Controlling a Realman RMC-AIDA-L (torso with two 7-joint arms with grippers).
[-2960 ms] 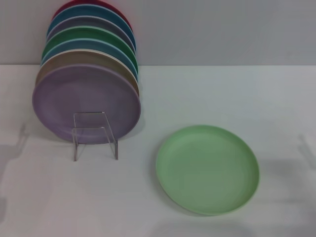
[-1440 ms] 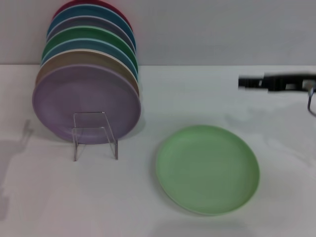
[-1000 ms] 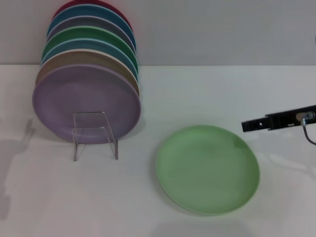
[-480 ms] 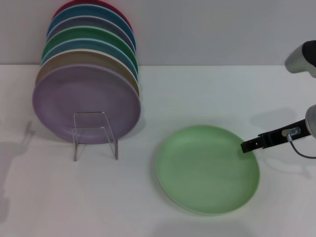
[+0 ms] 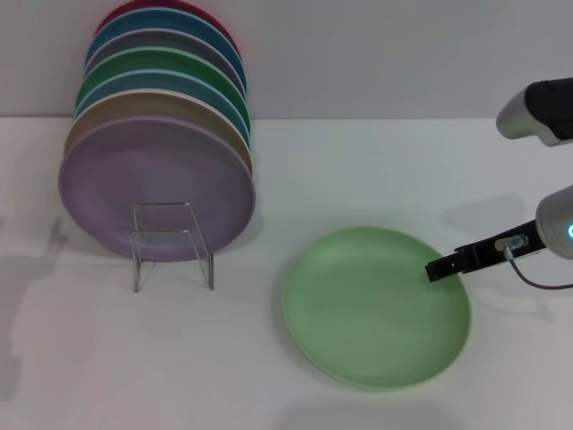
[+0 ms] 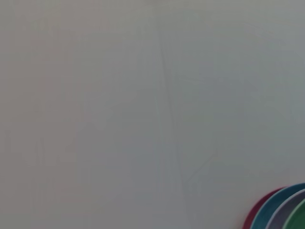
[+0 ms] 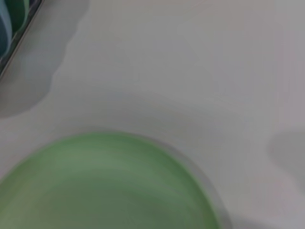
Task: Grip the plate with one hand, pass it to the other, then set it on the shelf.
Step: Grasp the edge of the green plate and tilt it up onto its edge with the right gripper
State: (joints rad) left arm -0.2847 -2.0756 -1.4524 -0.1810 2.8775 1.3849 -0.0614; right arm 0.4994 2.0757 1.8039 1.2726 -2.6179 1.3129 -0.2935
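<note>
The pale mint-green plate lies flat on the white table, right of centre; it also fills the lower part of the right wrist view. My right gripper, slim and black with a blue light on its grey-white wrist, reaches in from the right, and its tip is at the plate's right rim. The metal wire shelf stands at the left, in front of a lavender plate. My left gripper is out of view.
Several coloured plates lean in a row behind the lavender one, against the grey wall. Their edges show in the left wrist view and the right wrist view. Bare white table lies between the shelf and the mint plate.
My right arm has come in from the right edge, dropped lower and moved left, so its tip now sits at the mint plate's right rim. The plate and the shelf have not moved.
</note>
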